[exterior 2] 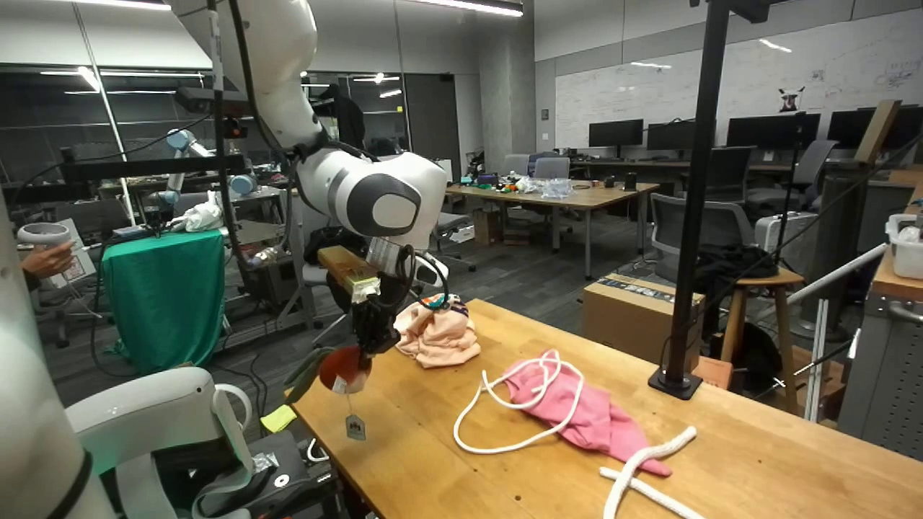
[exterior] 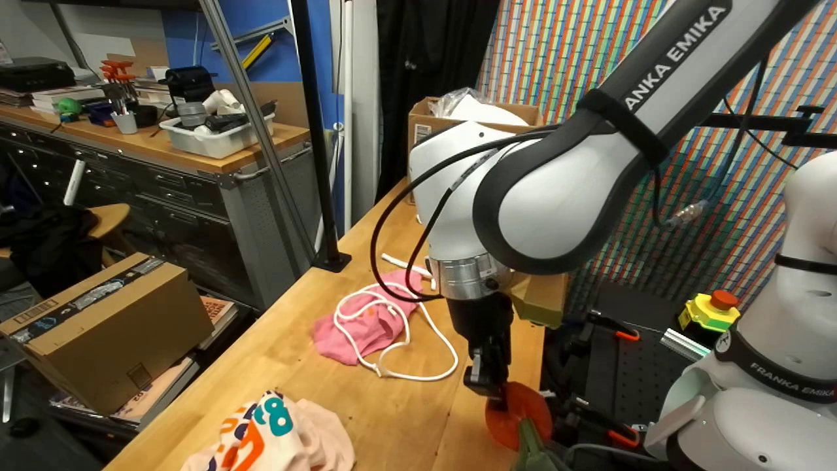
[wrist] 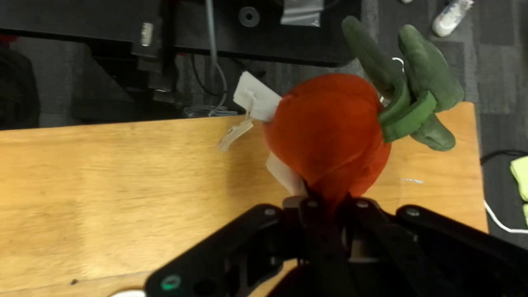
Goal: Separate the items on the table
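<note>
We've got the end effector (wrist: pixel 328 200) pinching the red plush (wrist: pixel 328 123), well above the worktop (wrist: pixel 144 185), while white rope (exterior 2: pixel 490 451) loops across the pink cloth (exterior 2: pixel 598 425)!

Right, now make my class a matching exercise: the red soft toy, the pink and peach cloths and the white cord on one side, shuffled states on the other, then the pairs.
Column one
1. Red soft toy
2. Pink cloth
3. Peach cloth
4. White cord

Column two
A. Partly covered by loops
B. Bears colourful printing
C. Lies looped over another item
D. Gripped by the end effector

Pairs: 1-D, 2-A, 3-B, 4-C
</note>
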